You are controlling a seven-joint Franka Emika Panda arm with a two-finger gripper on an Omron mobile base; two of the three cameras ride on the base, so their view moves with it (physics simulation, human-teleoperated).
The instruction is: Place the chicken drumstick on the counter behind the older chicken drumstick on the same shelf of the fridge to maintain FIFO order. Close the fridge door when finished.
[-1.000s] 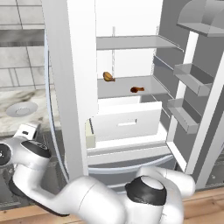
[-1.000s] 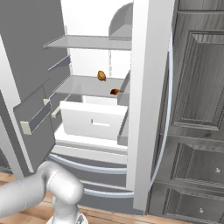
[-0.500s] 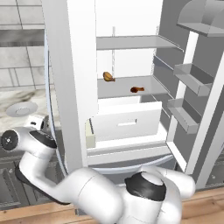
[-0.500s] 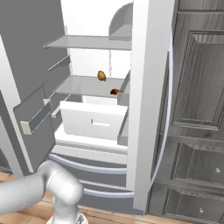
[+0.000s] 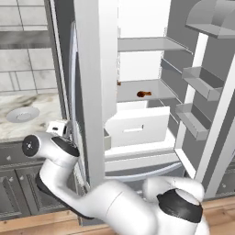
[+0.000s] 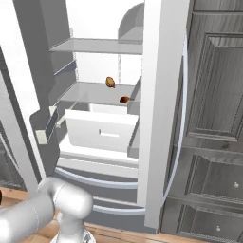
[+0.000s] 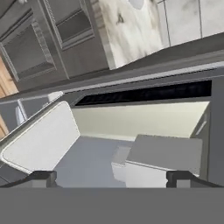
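Fingers: spread wide with nothing between them; the fingers (image 7: 41,177) point in at grey and white fridge panels.
Arm: out low at 9 o'clock in the left base view, just beside the outer face of the left door (image 5: 94,69), in front of the bench (image 5: 41,103).
Back drumstick: deep on the shelf (image 6: 85,92); in the right base view the back drumstick (image 6: 110,81) sits at 11 o'clock of the other one.
Front drumstick: near the shelf's front edge, above the drawer (image 6: 102,130); the front drumstick (image 6: 124,99) lies with its long axis across the shelf, 9 to 3 in the left base view.
Gap: the two are apart, not touching.
Stage: both pieces are in the fridge (image 5: 137,151), one behind the other, so I judge the placing done and the doors left to shut.
Key relation: the left door's free edge lies at 3 o'clock of the fingers; a push from this outer side should swing it shut.
Watch: the drawer sits back inside the fridge, clear of the door.
Plate: the plate (image 5: 22,114) on the bench is bare.
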